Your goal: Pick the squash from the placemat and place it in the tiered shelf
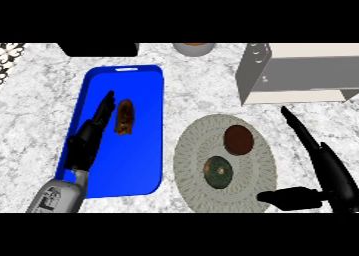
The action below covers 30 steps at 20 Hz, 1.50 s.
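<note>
Dark green and round, the squash lies on the woven round placemat, toward its near half, with a reddish-brown round item just beyond it on the same mat. The right hand sits beside the mat's right edge, fingers straight and pointing away toward the shelf, thumb spread out low toward the mat; it holds nothing and does not touch the squash. The step in hand looks like the reach for the pick. To do it well, the hand should swing left over the mat and come down on the squash alone, keeping clear of the brown neighbour, then close around its sides. The tiered shelf stands at the far right of the marble desk, open side facing near. At left, the left hand rests, fingers straight, on a blue tray beside what may be a brown pastry.
</note>
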### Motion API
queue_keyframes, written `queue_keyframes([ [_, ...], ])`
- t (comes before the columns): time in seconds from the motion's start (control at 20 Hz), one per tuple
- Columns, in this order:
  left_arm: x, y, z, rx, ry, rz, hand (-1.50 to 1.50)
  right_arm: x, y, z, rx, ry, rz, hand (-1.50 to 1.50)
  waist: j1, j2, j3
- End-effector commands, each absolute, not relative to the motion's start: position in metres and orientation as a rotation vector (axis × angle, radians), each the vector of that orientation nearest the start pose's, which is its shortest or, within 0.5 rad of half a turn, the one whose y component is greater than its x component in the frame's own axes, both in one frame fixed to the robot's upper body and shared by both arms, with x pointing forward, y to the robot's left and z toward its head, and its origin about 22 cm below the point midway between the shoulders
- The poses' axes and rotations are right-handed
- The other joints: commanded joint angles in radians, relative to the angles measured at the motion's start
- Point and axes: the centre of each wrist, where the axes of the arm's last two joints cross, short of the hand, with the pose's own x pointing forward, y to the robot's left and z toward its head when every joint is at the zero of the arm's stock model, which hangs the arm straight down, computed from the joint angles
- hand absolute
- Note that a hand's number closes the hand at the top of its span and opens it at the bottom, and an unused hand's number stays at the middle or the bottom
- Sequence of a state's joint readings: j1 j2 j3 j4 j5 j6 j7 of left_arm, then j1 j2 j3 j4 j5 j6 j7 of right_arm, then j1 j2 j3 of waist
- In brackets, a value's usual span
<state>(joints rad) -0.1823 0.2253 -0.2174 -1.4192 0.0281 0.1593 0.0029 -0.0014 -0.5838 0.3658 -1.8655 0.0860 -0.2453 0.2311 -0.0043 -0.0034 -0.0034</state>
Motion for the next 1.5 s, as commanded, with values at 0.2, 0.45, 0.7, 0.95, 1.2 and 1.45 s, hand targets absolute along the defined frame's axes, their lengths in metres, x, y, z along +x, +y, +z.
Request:
queue_keyframes([
  [0.2,0.282,0.23,0.016,0.116,-1.575,-0.254,0.0,0.196,-0.219,0.126,-0.557,-1.296,0.947,-1.5,0.001,-0.002,0.0],
  [0.45,0.283,0.217,0.018,0.09,-1.574,-0.255,0.0,0.184,-0.167,0.136,-0.584,-1.259,0.939,-1.5,0.006,0.001,0.002],
  [0.7,0.288,0.232,0.017,0.104,-1.583,-0.244,0.0,0.185,-0.154,0.129,-0.573,-1.258,0.929,-1.5,0.004,0.003,0.003],
  [0.95,0.284,0.229,0.0,0.11,-1.575,-0.257,0.0,0.19,-0.163,0.129,-0.607,-1.263,0.943,-1.5,0.002,0.003,0.003],
  [1.2,0.306,0.234,0.02,0.117,-1.576,-0.255,0.0,0.178,-0.137,0.131,-0.626,-1.256,0.917,-1.5,0.001,0.003,0.003],
  [1.45,0.279,0.232,0.016,0.088,-1.555,-0.247,0.0,0.169,-0.132,0.13,-0.637,-1.247,0.917,-1.5,0.003,0.002,0.003],
])
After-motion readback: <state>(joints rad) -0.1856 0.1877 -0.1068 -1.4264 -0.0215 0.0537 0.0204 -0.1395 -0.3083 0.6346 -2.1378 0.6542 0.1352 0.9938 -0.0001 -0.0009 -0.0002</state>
